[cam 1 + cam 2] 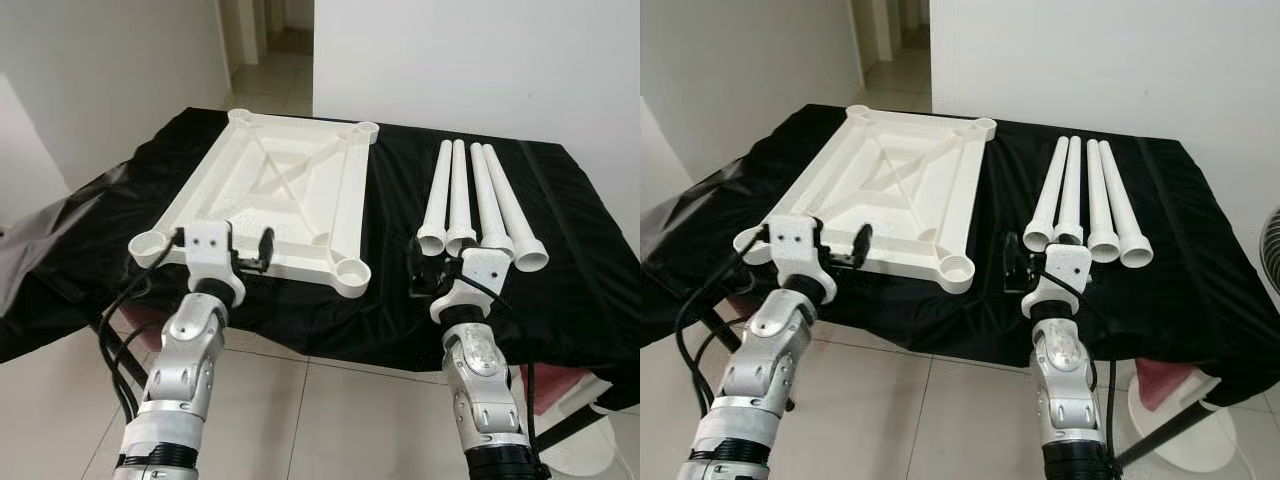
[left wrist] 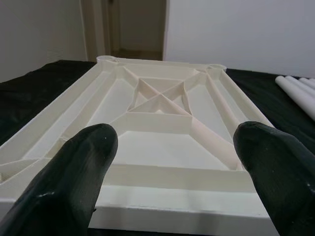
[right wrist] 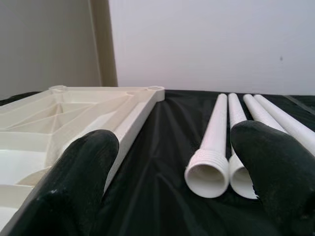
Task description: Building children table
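Note:
A white plastic tabletop [image 1: 270,190] lies upside down on the black cloth-covered table [image 1: 560,300], its ribs and corner sockets facing up. Several white legs [image 1: 470,200] lie side by side to its right, threaded ends toward me. My left gripper [image 1: 235,250] is open just off the tabletop's near edge, fingers [image 2: 74,177] spread level with the rim. My right gripper [image 1: 450,262] is open in front of the legs' near ends, and the leftmost leg [image 3: 209,147] shows between its fingertips. Neither gripper holds or touches anything.
The table's near edge runs just beyond both wrists, with the cloth hanging over it. A white wall stands behind the table and a doorway [image 1: 275,45] opens at the far left. A white stand base [image 1: 1200,440] and a pink object [image 1: 1160,380] sit on the tiled floor at right.

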